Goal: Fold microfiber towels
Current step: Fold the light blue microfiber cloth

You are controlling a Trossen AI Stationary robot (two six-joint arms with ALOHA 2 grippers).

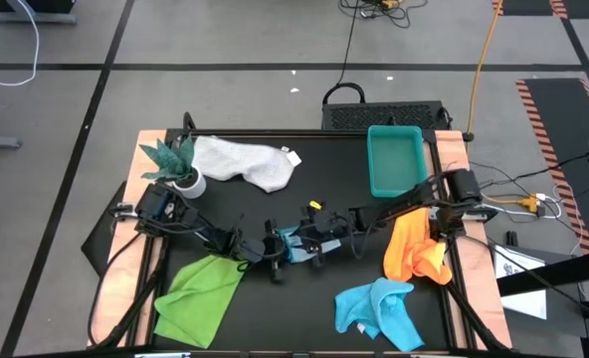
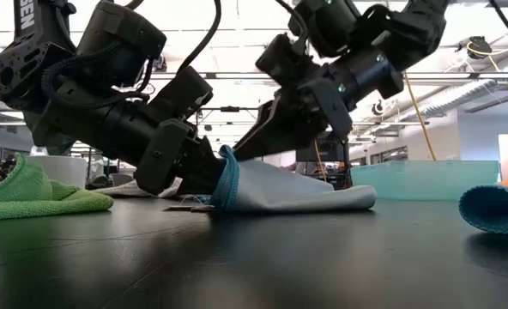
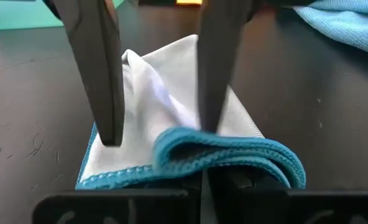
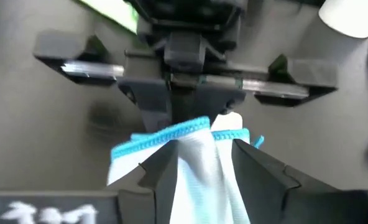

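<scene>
A pale blue towel (image 1: 293,245) with a bright blue hem lies partly folded at the table's middle, its underside on the table (image 2: 305,196). My left gripper (image 1: 271,249) comes at its left end and is shut, one finger on either side of the cloth (image 3: 159,130). My right gripper (image 1: 310,243) comes from the right and is open over the towel (image 4: 202,152). The white-grey towel (image 1: 245,161), lime green towel (image 1: 200,293), orange towel (image 1: 414,249) and turquoise towel (image 1: 379,308) lie around them. My left gripper is shut, slanting down from the table's left. Its fingertips (image 3: 210,121) hold the towel's hemmed edge, and the raised hemmed fold (image 3: 234,155) at the left end curls up against them. It pinches the cloth. My right gripper is open over the towel near its hemmed edge (image 4: 171,135), its two fingers apart. The fingers slant down from the table's right. The pinched part is raised a little; the rest of the towel lies slack on the table.
A teal tray (image 1: 396,184) stands at the far right. A small green plant in a white pot (image 1: 178,169) stands at the far left beside the white-grey towel. The two grippers face each other closely over the towel.
</scene>
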